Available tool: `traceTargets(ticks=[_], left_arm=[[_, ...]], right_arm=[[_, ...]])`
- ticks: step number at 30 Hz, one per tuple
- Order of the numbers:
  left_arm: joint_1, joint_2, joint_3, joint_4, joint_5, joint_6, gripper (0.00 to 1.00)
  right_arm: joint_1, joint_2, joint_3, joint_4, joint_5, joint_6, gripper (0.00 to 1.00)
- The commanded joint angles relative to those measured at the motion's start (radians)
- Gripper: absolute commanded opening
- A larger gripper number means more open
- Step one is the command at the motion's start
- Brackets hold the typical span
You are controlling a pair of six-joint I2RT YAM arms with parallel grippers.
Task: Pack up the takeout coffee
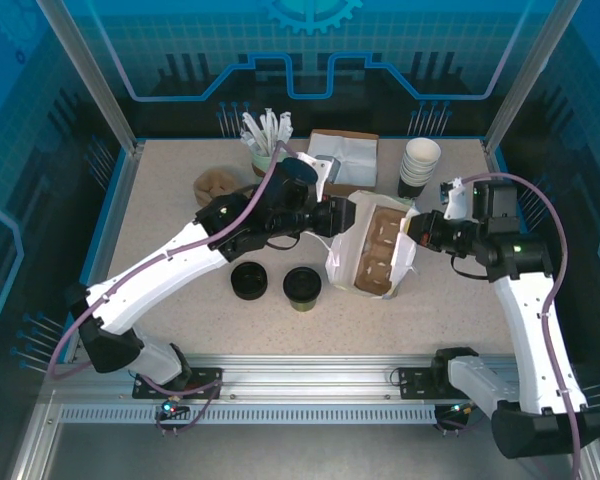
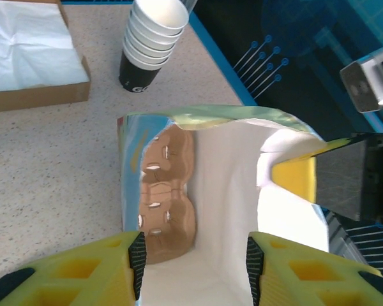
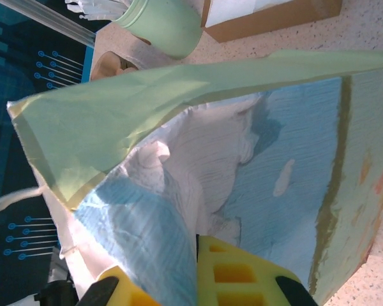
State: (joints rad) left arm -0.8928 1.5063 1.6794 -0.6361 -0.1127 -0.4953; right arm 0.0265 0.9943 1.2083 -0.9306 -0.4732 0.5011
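Takeout coffee [image 1: 302, 287] stands near our left fingers [image 2: 83, 280], spread apart at the mouth of the paper bag [image 1: 340, 255]; our right fingers [image 3: 236, 274] clamp its rim.

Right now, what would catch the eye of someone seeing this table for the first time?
The open paper bag standing mid-table, a brown cup carrier inside it, stands out first. The right tool pinches its right rim, while the left tool sits at its left side, jaws apart. To the left of the bag the takeout coffee sits on the table, not yet packed.
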Motion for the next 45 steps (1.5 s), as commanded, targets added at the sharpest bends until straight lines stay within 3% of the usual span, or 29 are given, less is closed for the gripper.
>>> traceTargets(ticks=[1,7,26,37,45], left_arm=[[0.021,0.017,0.010,-0.045,-0.018,-0.009,0.48],[0.042,0.021,0.010,-0.067,-0.018,-0.020,0.48],[0.146,0.001,-0.009,-0.109,-0.004,-0.011,0.51],[0.176,-0.084,-0.048,-0.131,-0.029,0.063,0.62],[0.176,-0.218,-0.151,-0.137,-0.045,0.088,0.80]], right_arm=[[-0.041,0.046,0.053,-0.047,-0.126,0.005,0.00],[-0.088,0.147,0.079,-0.078,-0.243,-0.023,0.00],[-0.103,0.417,0.219,-0.077,-0.184,-0.147,0.01],[-0.075,0.517,0.318,-0.103,-0.125,-0.187,0.28],[-0.039,0.498,0.421,-0.196,-0.009,-0.207,0.44]])
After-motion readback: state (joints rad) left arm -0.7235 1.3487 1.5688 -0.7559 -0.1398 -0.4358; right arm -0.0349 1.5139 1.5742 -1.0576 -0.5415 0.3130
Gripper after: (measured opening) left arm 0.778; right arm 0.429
